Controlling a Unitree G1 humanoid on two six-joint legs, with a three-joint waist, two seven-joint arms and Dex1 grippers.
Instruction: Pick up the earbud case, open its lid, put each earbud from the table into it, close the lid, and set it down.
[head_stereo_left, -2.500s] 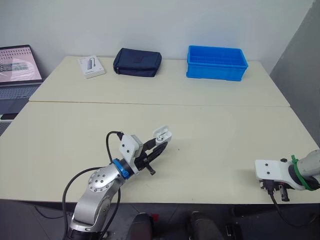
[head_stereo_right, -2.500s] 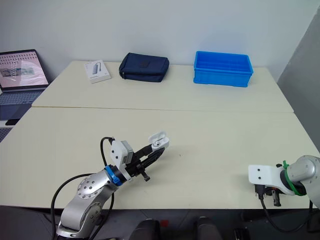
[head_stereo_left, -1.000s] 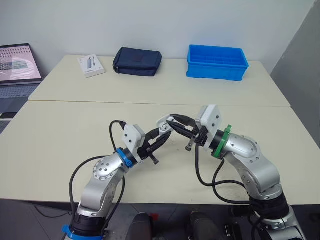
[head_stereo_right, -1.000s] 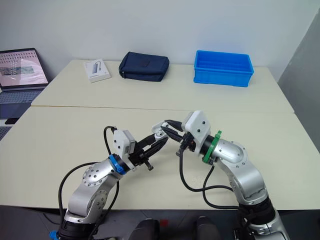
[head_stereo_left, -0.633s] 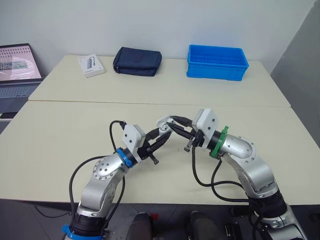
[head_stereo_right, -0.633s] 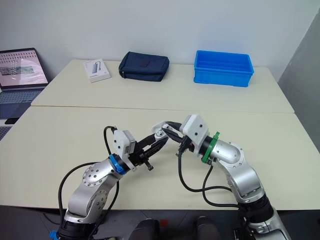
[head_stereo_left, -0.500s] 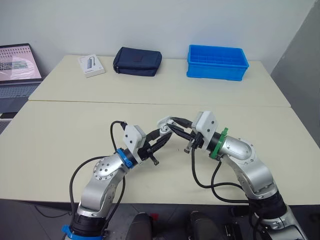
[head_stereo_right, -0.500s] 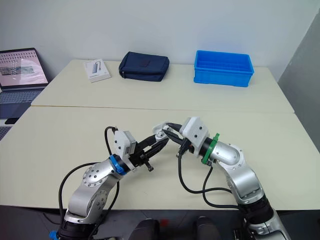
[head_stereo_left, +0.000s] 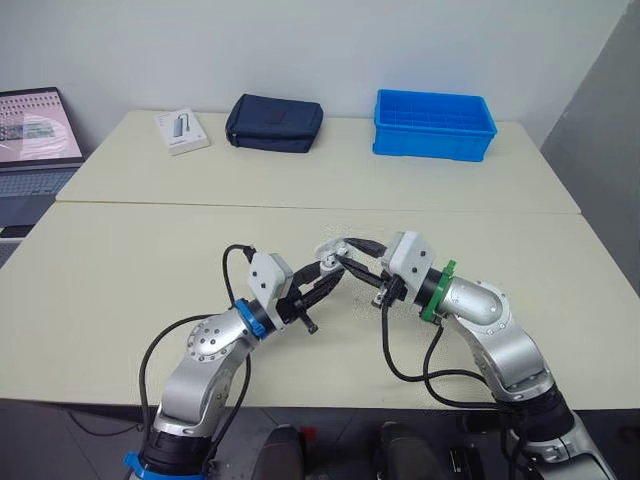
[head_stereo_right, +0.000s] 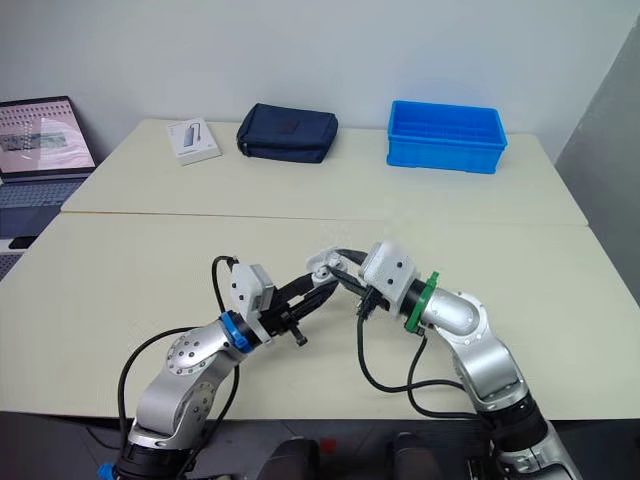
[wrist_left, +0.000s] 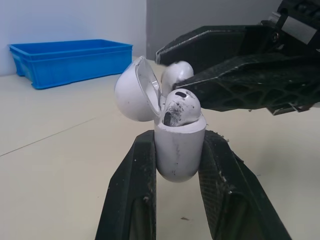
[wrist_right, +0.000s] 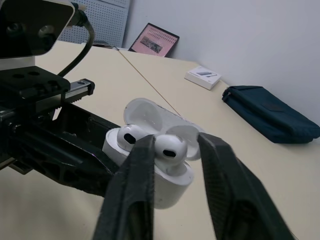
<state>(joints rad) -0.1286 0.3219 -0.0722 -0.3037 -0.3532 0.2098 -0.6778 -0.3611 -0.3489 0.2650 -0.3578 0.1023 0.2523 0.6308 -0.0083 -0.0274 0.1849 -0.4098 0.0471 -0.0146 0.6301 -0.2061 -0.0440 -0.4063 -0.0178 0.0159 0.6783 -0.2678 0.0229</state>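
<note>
Nothing legible; print on the white box (head_stereo_left: 182, 131) seems too small.

Two claws show, the left claw (head_stereo_left: 333, 274) and the right claw (head_stereo_left: 347, 262). There is one earbud case (wrist_left: 179, 150), and there are two earbuds: a first earbud (wrist_right: 129, 135) and a second earbud (wrist_right: 170, 146). The worktops number two, a near worktop (head_stereo_left: 110, 290) and a far worktop (head_stereo_left: 330, 180). There is one blue bin (head_stereo_left: 434, 125), one dark pouch (head_stereo_left: 274, 123), one white box (head_stereo_left: 182, 132) and one laptop (head_stereo_left: 35, 135).

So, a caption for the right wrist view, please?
Right gripper open around the second earbud in the open earbud case.
</note>
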